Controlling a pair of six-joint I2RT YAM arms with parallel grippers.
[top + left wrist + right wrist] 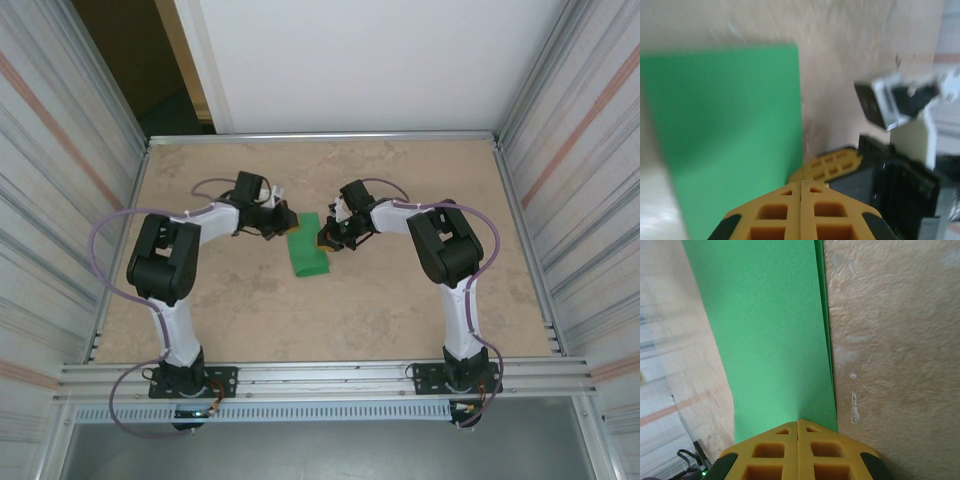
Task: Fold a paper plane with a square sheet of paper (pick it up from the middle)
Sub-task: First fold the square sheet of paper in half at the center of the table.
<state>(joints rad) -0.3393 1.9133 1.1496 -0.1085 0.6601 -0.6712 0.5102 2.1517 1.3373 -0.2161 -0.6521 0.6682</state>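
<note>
The paper [306, 255] lies near the middle of the table [420, 310], folded to a narrow strip. The left gripper [283, 222] is at its 10 o'clock corner and the right gripper [327, 240] at its 3 o'clock edge. Both have closed jaws holding nothing, probably to press the crease with the tips.

The right wrist view shows two layers along the paper's [770, 330] 3 o'clock edge, with the right gripper's [798, 422] tips on it. The left wrist view, which is blurred, shows the left gripper [801, 187] just beside the paper [730, 125].
</note>
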